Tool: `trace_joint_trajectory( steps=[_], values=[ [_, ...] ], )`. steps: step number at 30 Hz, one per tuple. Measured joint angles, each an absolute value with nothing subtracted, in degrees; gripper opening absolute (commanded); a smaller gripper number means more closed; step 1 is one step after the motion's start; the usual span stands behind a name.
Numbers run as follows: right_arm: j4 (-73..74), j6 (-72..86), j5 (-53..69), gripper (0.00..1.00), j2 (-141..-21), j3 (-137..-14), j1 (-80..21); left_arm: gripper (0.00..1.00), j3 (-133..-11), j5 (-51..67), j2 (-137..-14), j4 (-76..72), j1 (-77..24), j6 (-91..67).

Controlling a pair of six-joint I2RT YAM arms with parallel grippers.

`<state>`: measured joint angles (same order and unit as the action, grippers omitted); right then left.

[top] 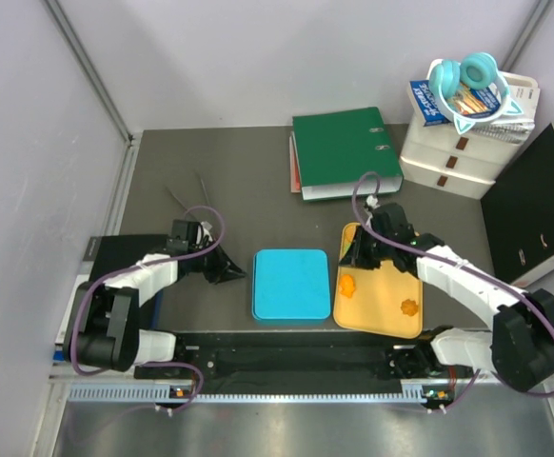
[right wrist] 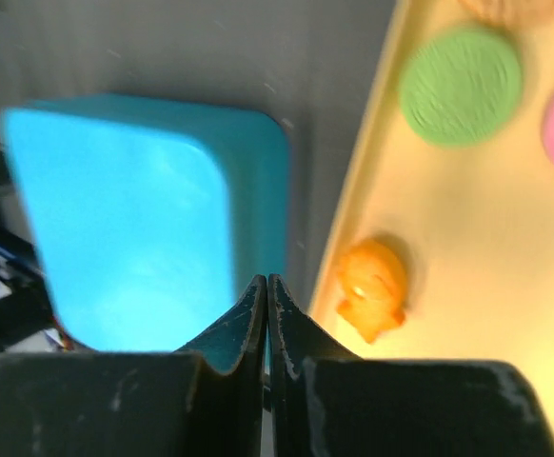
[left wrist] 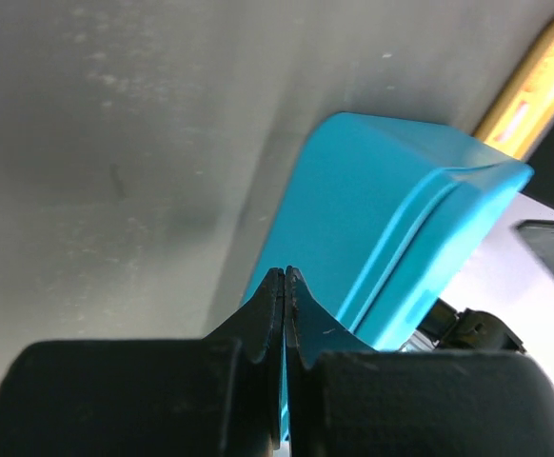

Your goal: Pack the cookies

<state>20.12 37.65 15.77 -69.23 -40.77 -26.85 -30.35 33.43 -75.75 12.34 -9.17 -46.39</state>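
Orange cookies (top: 348, 284) — on yellow tray (top: 382, 303)

Pretty plain setup: a dull grey worktop (top: 239, 181) boxed in by pale, blank walls (top: 296, 57), with slanted metal frame posts (top: 91, 71) running up the corners. Light is soft and even, no hard shadows. At the back there's a green ring binder (top: 342, 148) lying flat, and right of it a white drawer unit (top: 453, 157) with brown handles and teal headphones (top: 463, 76) dumped on top. A black folder (top: 534, 205) stands along the right edge, a black mat (top: 115, 252) sits on the left, and a slotted metal rail (top: 258, 390) runs along the near edge.
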Motion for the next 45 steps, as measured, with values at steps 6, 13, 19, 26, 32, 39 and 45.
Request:
trace_joint_trajectory(
  steps=[6,13,19,26,32,39,45],
  values=[
    [20.91,37.67,16.10,0.00,-71.40,-34.37,-26.85,0.00,-30.35,32.01,-76.55,13.85,-9.15,-45.39],
    [17.41,37.63,19.29,0.00,-74.17,-34.20,-26.96,0.00,-30.33,32.10,-76.93,13.82,-9.15,-44.82],
    [14.83,37.63,21.71,0.00,-76.16,-34.20,-28.45,0.00,-30.33,32.53,-76.93,13.78,-9.17,-44.82],
    [13.26,37.74,24.27,0.00,-77.06,-34.87,-29.58,0.00,-30.33,33.41,-76.93,13.74,-9.17,-44.82],
    [12.69,38.09,24.97,0.00,-76.97,-36.38,-29.63,0.00,-30.09,33.63,-76.88,13.50,-9.15,-44.82],
    [12.53,38.24,25.67,0.00,-76.82,-36.53,-29.63,0.00,-29.61,33.69,-76.88,13.28,-9.17,-44.84],
    [11.94,38.81,26.22,0.00,-76.12,-36.56,-29.63,0.00,-29.52,33.98,-76.88,13.21,-9.17,-44.84]
  ],
)
